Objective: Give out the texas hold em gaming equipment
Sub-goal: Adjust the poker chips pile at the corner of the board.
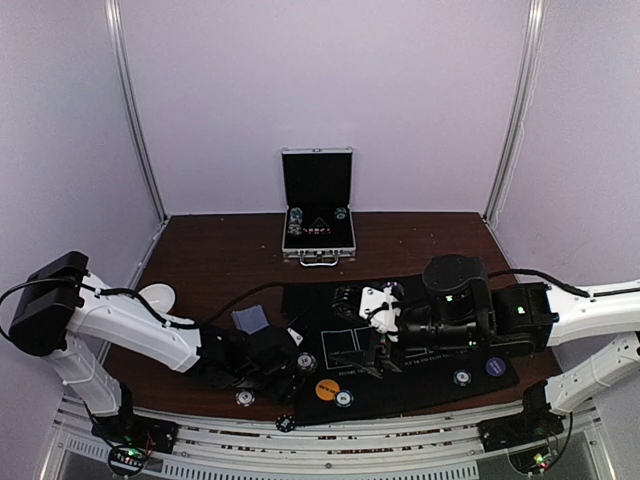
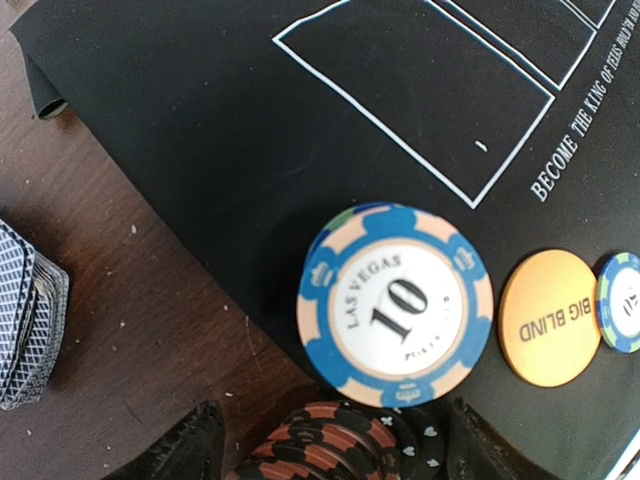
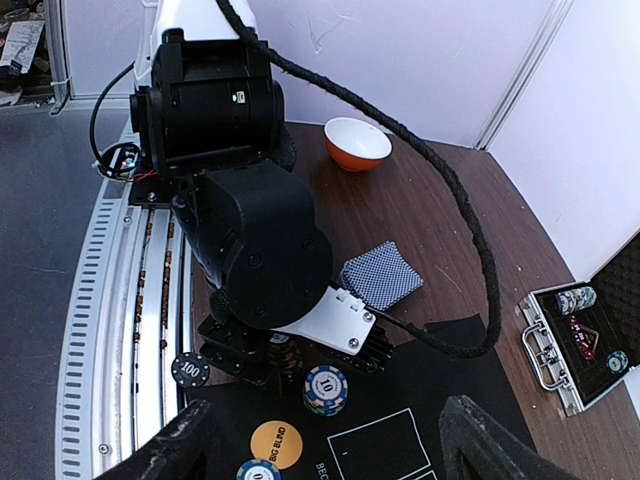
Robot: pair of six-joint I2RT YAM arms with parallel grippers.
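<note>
A stack of blue "10" poker chips [image 2: 395, 300] [image 3: 326, 388] [image 1: 306, 362] stands on the left edge of the black mat [image 2: 200, 120]. To its right lie an orange "BIG BLIND" button [image 2: 548, 317] [image 3: 275, 445] [image 1: 326, 389] and a blue-green chip [image 2: 622, 302] [image 1: 344, 398]. My left gripper [image 2: 335, 445] [image 1: 285, 368] is open, its jaws standing on either side of a stack of orange-and-black chips [image 2: 330, 440] with gaps. A deck of grey-blue cards [image 2: 25, 310] [image 3: 380, 275] [image 1: 251, 319] rests on the wood. My right gripper [image 3: 327, 415] [image 1: 368, 350] hovers open over the mat, holding nothing.
A black "100" chip [image 3: 190, 369] [image 1: 285, 423] lies near the table's front edge and a pale chip [image 1: 244, 398] to its left. Another chip [image 1: 461, 378] and a purple button [image 1: 494, 366] sit on the mat's right. The open silver case [image 1: 318, 205] stands at the back; a bowl [image 3: 358, 143] at the left.
</note>
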